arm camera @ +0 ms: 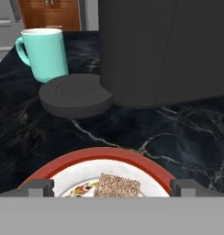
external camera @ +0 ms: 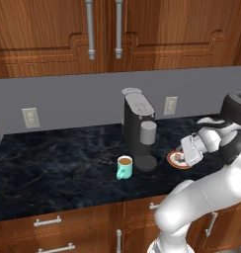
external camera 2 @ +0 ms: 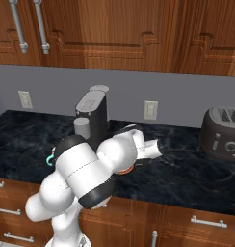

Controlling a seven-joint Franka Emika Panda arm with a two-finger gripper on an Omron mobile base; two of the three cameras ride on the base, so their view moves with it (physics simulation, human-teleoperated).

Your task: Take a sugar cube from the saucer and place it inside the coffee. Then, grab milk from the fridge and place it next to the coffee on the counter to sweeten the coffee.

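Dark grey coffee machine (external camera: 139,129) upright at mid-counter with round drip base (arm camera: 76,95) at its front, two wall outlets (external camera: 30,117) on the grey backsplash, dark toaster (external camera 2: 223,133) at far right, wooden upper cabinets (external camera: 48,34) with silver handles (external camera: 90,29) overhead

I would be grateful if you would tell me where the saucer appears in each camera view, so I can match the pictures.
Left base view: the saucer sits right of centre on the counter, beside the coffee machine.
Right base view: just an orange-red sliver under the arm, near centre.
Hand view: bottom centre, the sugar cube on it.
Shared landmark: the coffee machine.
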